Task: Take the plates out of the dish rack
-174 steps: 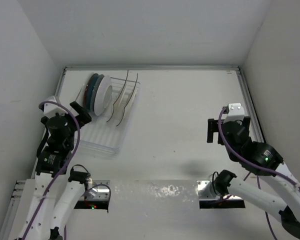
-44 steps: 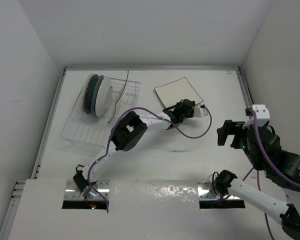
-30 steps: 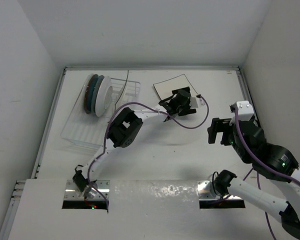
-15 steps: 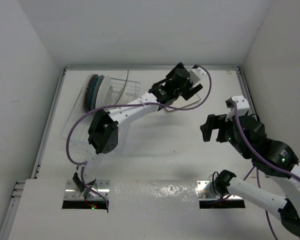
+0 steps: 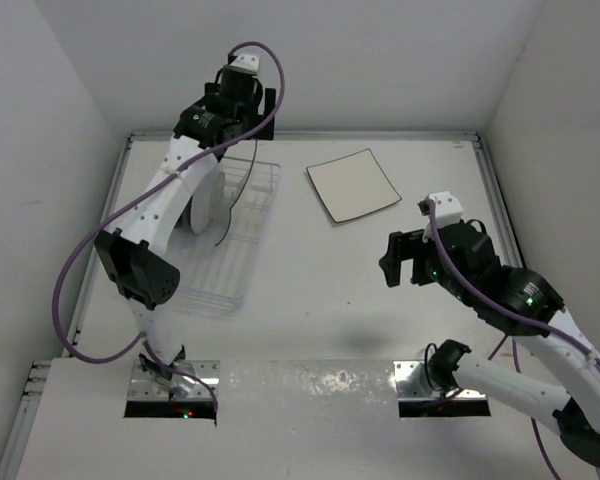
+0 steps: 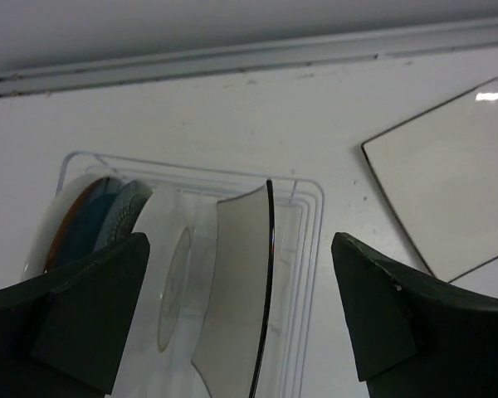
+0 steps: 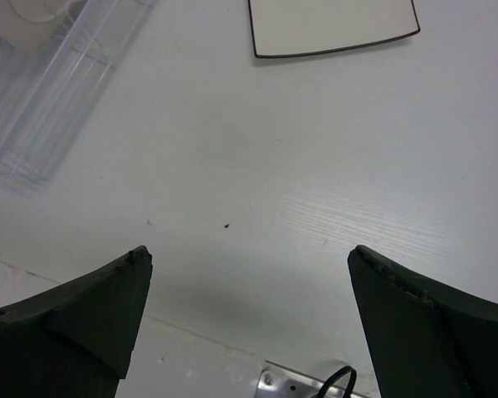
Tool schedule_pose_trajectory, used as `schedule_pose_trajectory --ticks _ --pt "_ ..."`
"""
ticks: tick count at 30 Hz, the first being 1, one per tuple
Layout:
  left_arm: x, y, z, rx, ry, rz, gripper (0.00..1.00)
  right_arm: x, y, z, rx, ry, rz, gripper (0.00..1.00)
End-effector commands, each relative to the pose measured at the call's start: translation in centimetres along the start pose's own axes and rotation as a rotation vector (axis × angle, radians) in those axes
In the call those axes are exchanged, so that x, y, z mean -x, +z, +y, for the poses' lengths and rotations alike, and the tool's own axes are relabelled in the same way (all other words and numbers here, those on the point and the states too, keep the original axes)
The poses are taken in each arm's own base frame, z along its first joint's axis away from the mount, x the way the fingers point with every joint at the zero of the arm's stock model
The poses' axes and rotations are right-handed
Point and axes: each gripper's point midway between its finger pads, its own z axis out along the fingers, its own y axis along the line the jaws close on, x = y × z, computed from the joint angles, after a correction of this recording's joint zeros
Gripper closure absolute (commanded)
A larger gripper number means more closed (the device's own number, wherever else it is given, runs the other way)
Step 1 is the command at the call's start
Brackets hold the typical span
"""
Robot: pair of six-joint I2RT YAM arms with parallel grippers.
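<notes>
Plates [image 6: 235, 286] stand upright in dish rack [image 6: 303, 240]

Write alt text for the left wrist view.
The open left end effector hovers above a clear dish rack holding a cream square plate on edge beside several round plates. A second square plate lies flat on the white table to the right.

The light is uneven across the 3 views, dim in the left wrist view, and the white counter [image 5: 330, 280] looks greyish. A soft grey shadow lies on it beneath the right arm [image 5: 500, 290]. A small glare patch (left wrist view) marks the flat square plate [image 6: 448, 178]; focus is sharp there.
</notes>
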Motion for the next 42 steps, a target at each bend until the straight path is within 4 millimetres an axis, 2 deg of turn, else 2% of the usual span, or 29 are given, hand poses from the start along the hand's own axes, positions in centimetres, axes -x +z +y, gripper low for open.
schedule_pose_trajectory --ticks 1,5,8,11,16,19,21,25,30,33,37,38,40,42 --pt "-2.9 -1.9 -1.6 -0.054 0.053 0.131 0.11 -0.3 1.3 1.2 0.035 -0.005 0.017 0.01" --pt "-3.7 -2.2 0.2 -0.016 0.082 0.16 0.19 -1.0 2.2 1.7 0.05 -0.032 0.049 0.01" --pt "-6.3 -1.5 0.8 -0.007 0.113 0.24 0.27 -1.4 2.7 1.6 0.045 -0.043 0.059 0.01" --pt "-8.0 -1.0 0.7 -0.021 0.133 0.285 0.32 -1.6 2.9 1.6 0.043 -0.048 0.064 0.01" --pt "-10.0 0.4 1.8 0.01 0.135 0.339 0.4 -2.0 3.2 1.8 0.053 -0.046 0.067 0.01" --pt "-11.0 1.1 1.7 -0.01 0.133 0.358 0.45 -2.3 3.3 1.8 0.053 -0.049 0.071 0.01" --pt "-12.1 1.8 1.5 -0.028 0.135 0.382 0.55 -2.5 3.4 1.7 0.051 -0.051 0.074 0.01" --pt "-14.0 2.8 1.7 -0.026 0.138 0.428 0.57 -2.6 3.5 1.7 0.05 -0.056 0.078 0.01" --pt "-14.5 3.1 2.4 -0.007 0.136 0.444 0.57 -2.8 3.6 1.6 0.046 -0.058 0.078 0.01" --pt "-13.9 2.8 2.4 -0.008 0.131 0.431 0.68 -2.8 3.7 1.6 0.045 -0.055 0.077 0.01" --pt "-11.5 1.8 2.6 -0.012 0.111 0.369 0.77 -2.7 3.6 1.7 0.05 -0.049 0.072 0.01" --pt "-10.9 1.6 2.5 -0.014 0.109 0.354 0.88 -2.7 3.7 1.7 0.048 -0.05 0.072 0.01" --pt "-9.5 1.0 2.5 -0.022 0.1 0.315 1.0 -2.6 3.7 1.8 0.054 -0.046 0.07 0.01" --pt "-8.2 0.3 2.4 -0.035 0.098 0.285 1.0 -2.5 3.6 1.7 0.05 -0.045 0.067 0.01"
